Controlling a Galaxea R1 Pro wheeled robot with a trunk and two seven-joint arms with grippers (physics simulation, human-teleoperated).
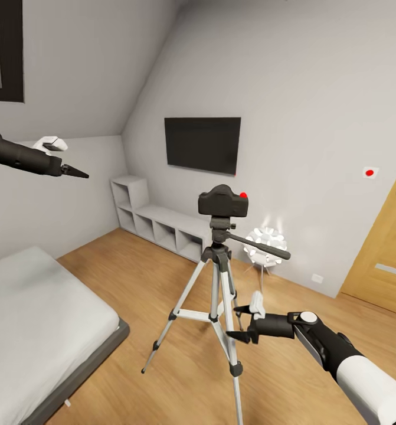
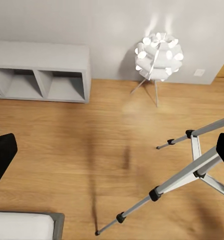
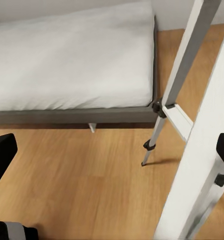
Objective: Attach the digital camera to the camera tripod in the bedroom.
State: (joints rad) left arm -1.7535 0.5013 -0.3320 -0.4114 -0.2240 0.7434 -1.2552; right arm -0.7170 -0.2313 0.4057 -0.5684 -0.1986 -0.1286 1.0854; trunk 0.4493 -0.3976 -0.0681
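The digital camera (image 1: 223, 202), black with a red dot on top, sits on the pan head of the camera tripod (image 1: 218, 277), which stands on the wooden floor mid-room. My right gripper (image 1: 238, 323) is open low beside the silver legs, just right of them. In the right wrist view a silver tripod leg (image 3: 202, 150) runs close by between the spread fingers (image 3: 1, 155). My left gripper (image 1: 79, 173) hangs high at the left, far from the camera, and it is open and empty. The left wrist view looks down on the tripod legs (image 2: 187, 175).
A grey-framed bed (image 1: 38, 319) with a white mattress lies at the left. The grey cubby shelf (image 1: 156, 227) and black TV (image 1: 202, 144) line the far wall. A white ball-cluster lamp (image 1: 267, 245) stands behind the tripod, and a wooden door (image 1: 386, 254) is at the right.
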